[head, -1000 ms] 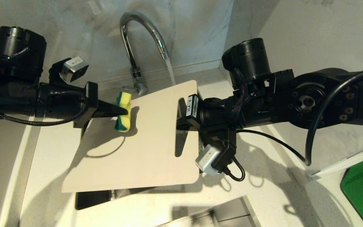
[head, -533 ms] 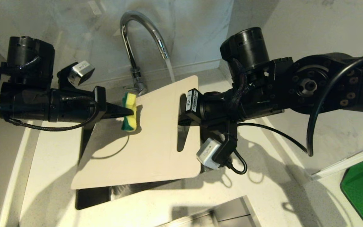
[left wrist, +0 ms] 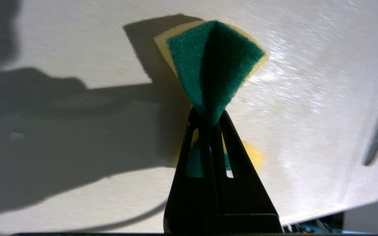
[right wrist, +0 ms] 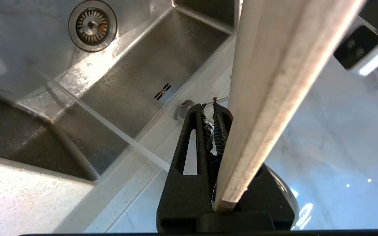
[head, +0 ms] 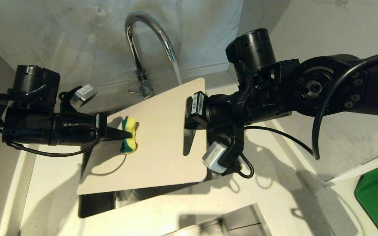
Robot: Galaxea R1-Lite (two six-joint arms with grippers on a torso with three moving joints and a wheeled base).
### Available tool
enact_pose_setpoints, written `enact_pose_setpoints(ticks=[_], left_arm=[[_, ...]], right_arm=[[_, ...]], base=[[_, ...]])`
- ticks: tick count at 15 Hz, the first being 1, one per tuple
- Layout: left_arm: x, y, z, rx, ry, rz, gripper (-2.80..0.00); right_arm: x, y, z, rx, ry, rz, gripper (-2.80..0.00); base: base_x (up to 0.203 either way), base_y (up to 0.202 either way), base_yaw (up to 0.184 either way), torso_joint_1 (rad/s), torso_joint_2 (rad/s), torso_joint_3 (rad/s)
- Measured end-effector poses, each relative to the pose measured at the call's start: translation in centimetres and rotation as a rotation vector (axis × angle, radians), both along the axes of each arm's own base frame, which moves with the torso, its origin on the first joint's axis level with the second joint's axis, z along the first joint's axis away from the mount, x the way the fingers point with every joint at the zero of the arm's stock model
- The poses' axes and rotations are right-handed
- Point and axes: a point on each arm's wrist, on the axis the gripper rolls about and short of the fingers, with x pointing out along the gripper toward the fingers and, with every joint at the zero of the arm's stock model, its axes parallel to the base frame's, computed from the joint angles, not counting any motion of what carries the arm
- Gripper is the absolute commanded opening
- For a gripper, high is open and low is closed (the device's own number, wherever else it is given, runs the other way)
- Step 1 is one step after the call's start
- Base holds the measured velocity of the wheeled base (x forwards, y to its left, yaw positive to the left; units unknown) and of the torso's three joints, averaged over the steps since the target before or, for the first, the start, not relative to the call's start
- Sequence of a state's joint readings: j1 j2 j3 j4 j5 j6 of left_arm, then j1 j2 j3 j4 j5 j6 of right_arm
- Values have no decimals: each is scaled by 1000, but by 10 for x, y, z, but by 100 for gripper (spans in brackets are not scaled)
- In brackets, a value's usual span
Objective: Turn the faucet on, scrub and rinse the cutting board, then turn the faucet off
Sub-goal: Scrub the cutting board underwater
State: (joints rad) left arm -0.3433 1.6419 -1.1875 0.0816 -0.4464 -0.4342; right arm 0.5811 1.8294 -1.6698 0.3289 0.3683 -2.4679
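Sponge (head: 129,135) clenched in left tool (head: 130,133) on cutting board (head: 156,144), right tool (head: 189,124) gripping board edge, faucet (head: 143,39) running.

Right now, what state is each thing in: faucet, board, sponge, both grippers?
faucet: on, water running
cutting board: held tilted over the sink, stream falling behind the top edge
sponge: pinched, pressed on the board
left gripper: shut on the sponge
right gripper: shut on the board's edge
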Motion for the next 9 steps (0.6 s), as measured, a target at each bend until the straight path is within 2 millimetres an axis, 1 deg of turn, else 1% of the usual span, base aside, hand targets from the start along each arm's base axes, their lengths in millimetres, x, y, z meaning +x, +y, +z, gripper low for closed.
enact_pose_setpoints(ticks=[6, 9], left_arm=[[13, 38, -31, 20, 18, 107, -280], [19, 62, -45, 11, 43, 135, -280]], right_arm=[[0, 0, 1, 2, -3, 1, -280], [-1, -1, 2, 4, -6, 2, -280]], base=[[0, 0, 0, 0, 0, 0], [0, 0, 0, 0, 0, 0]])
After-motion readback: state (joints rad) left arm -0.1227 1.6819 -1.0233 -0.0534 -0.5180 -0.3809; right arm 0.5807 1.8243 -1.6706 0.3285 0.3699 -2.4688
